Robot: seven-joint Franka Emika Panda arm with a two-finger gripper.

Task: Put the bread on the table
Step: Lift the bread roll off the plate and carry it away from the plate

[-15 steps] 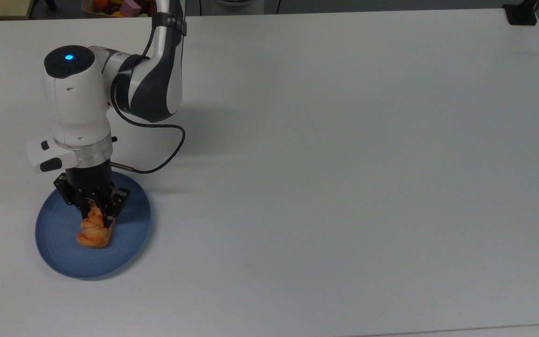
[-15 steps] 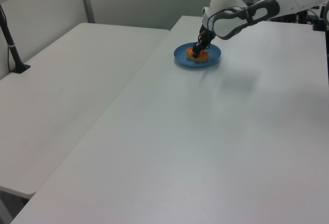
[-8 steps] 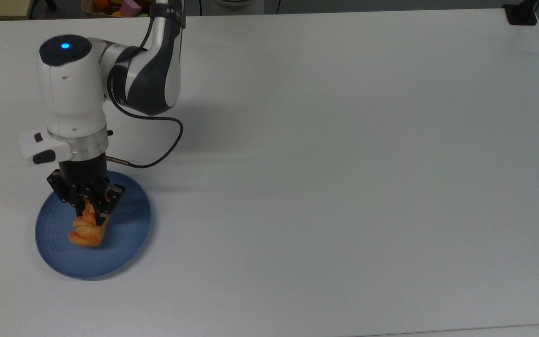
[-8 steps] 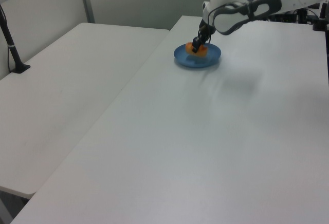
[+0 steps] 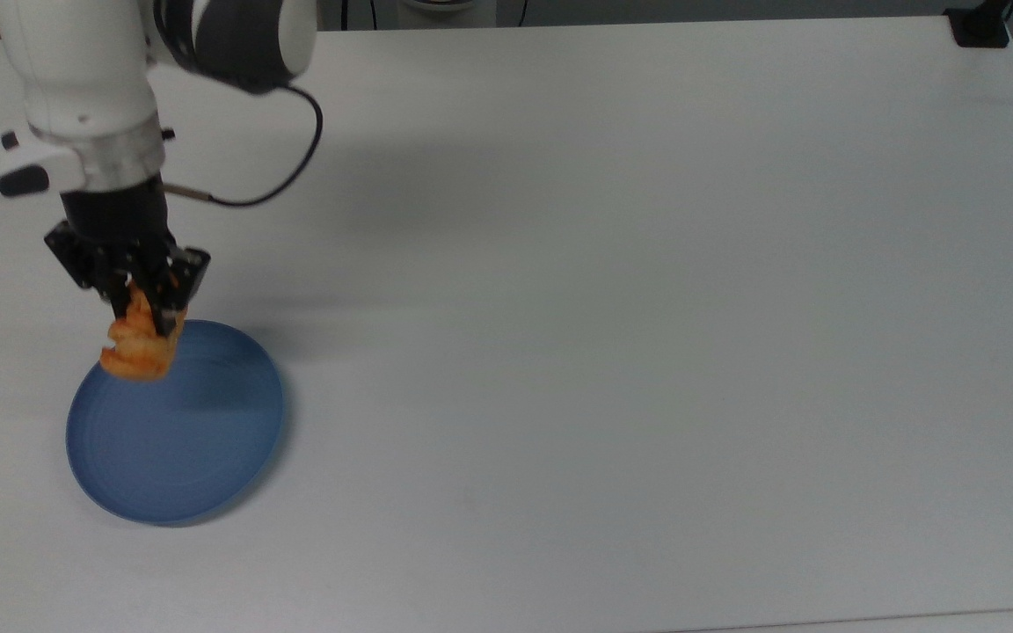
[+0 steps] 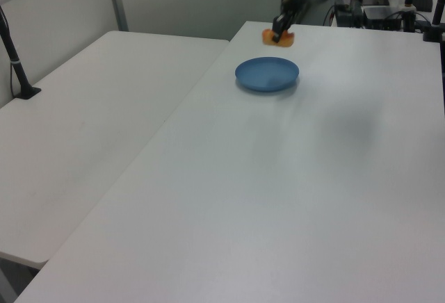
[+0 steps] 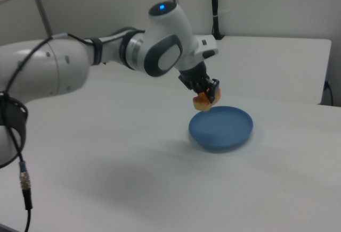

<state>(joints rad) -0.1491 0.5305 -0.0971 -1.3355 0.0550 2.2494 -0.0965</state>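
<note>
Now our end effector (image 5: 148,303) pinches the bread (image 5: 137,347) aloft at the blue plate's (image 5: 174,440) eleven o'clock rim, with setting it on the tabletop (image 5: 647,308) left.

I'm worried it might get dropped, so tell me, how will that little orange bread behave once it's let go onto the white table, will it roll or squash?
The bread hangs from the hand without visibly drooping, so it is probably fairly firm and light. Its oblong, ridged shape suggests it would settle on its side rather than roll far across the table. Held above the blue plate, it might bounce a little.
</note>
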